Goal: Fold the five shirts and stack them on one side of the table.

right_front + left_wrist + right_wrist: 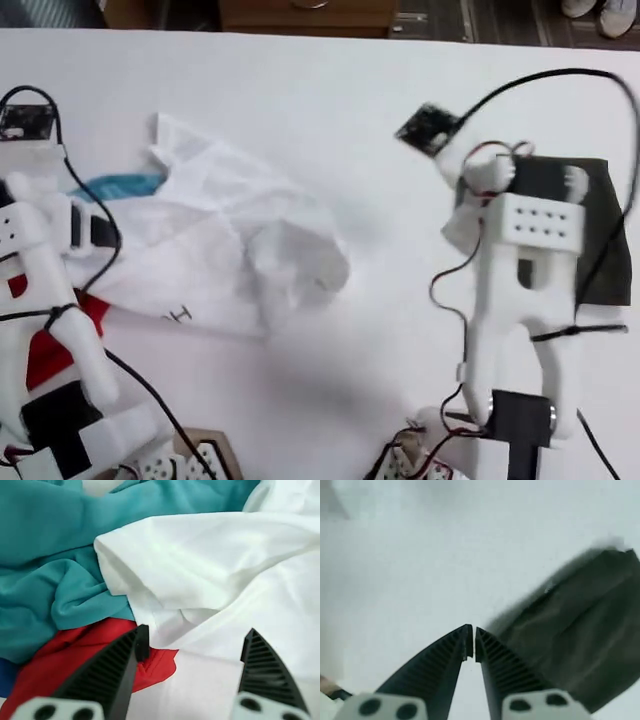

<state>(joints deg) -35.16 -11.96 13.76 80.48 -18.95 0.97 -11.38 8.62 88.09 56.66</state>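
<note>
left jaws: spread, nothing between them, hovering low over the pile where the white shirt (215, 555) overlaps the red shirt (75, 660)
right jaws: pressed together, holding nothing, over bare surface (330, 110) just beside the dark shirt (580, 630)
dark shirt: flat, neat rectangle on the right side of the surface (592, 215), partly under the right arm; looks folded and placed
white shirt: rumpled and unfolded (230, 250), spread from the left pile toward the middle
teal shirt: bunched under the white one (45, 555), a strip peeks out at the left (120, 186)
red shirt: under the left arm (40, 355), crumpled, not folded
blue sliver: at the pile edge in the left wrist view, cannot tell what it is
progress: by my read 1 of 5 done; stack is just that 1 item
left: white, teal, red unfolded; 5th shirt not clearly identified, likely buried in the pile
likely next: white, since it lies on top
</note>
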